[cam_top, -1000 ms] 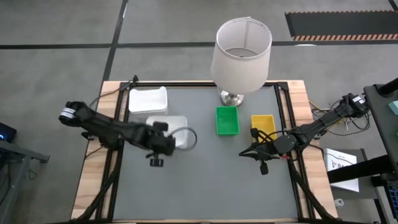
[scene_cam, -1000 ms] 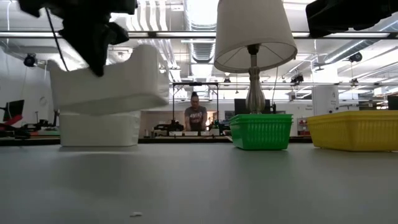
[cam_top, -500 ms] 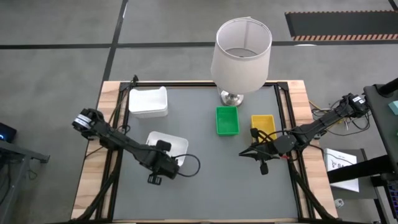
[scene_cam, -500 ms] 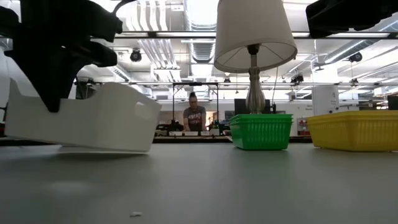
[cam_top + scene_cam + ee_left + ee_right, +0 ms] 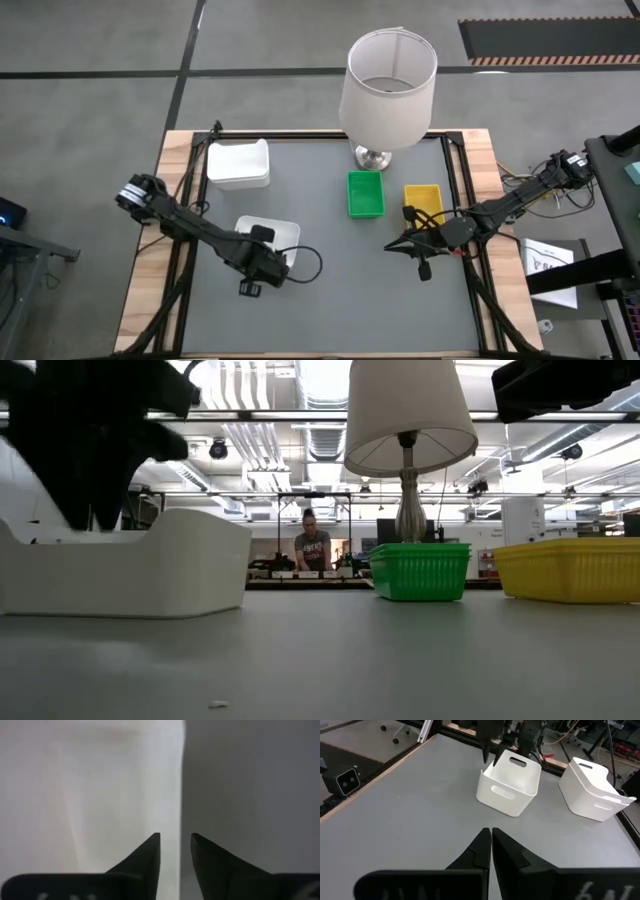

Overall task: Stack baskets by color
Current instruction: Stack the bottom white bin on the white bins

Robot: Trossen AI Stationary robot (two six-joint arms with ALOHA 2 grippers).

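Note:
A white basket sits flat on its base on the grey mat, left of centre. My left gripper points down over its near wall and is open. One finger is inside the wall and one outside. Another white basket stands at the far left. A green basket and a yellow basket stand side by side right of centre. My right gripper hovers shut near the yellow basket and holds nothing.
A tall lamp with a white shade stands at the far edge, just behind the green basket. The grey mat lies bare across the near half. Black frame rails run along the table's left and right sides.
My left gripper has carried the white basket down and toward the table's near edge, away from the other white basket. Half a second ago the basket hung tilted just over the mat. It now rests flat on the mat.

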